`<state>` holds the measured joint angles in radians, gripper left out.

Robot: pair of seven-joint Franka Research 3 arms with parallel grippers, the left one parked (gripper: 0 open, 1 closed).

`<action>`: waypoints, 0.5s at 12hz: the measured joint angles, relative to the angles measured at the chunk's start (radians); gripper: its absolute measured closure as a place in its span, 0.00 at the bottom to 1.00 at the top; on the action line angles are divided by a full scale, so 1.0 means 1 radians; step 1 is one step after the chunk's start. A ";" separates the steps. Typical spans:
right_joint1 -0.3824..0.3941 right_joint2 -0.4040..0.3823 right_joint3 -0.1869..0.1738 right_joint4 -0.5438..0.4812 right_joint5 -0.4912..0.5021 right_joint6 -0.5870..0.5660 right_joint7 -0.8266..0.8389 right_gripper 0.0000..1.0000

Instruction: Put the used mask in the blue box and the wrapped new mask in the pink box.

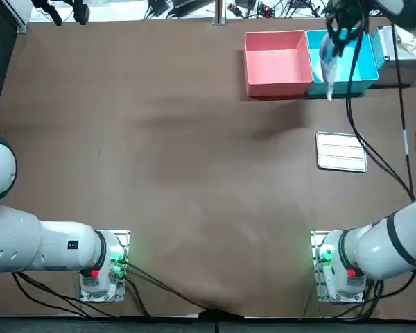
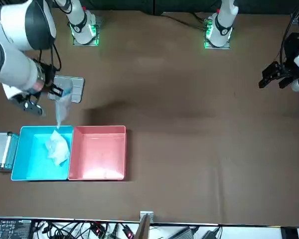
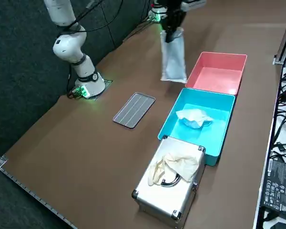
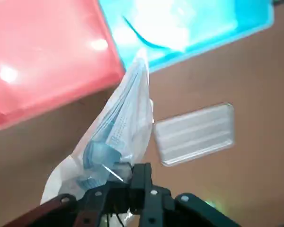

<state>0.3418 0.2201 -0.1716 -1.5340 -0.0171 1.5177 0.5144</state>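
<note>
Two boxes, two masks: the pink box (image 3: 214, 76) and the blue box (image 3: 219, 129) stand touching, side by side, on the brown worktop (image 1: 159, 139); the blue one holds the crumpled used mask (image 3: 194, 118); the wrapped new mask (image 3: 173, 59) hangs in the air near their join, in neither box, its upper end pinched between the fingers of the right gripper (image 4: 132, 172); one ribbed silver plate (image 1: 342, 151) lies nearby; one metal case (image 3: 169, 191) sits just beside the blue box.

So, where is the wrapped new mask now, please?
Top view, right side: the wrapped new mask hangs from the right gripper, jaws shut on it, over the robot-side edge of the blue box, beside the pink box.
</note>
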 joint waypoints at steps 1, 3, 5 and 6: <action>0.002 0.032 0.000 0.029 0.023 0.031 0.001 0.99; 0.006 0.075 0.000 0.059 0.068 0.107 0.012 0.99; 0.013 0.106 0.000 0.067 0.083 0.176 0.016 0.99; 0.019 0.123 0.000 0.071 0.084 0.212 0.018 0.99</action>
<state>0.3607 0.3428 -0.1713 -1.4634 0.0673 1.7299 0.5325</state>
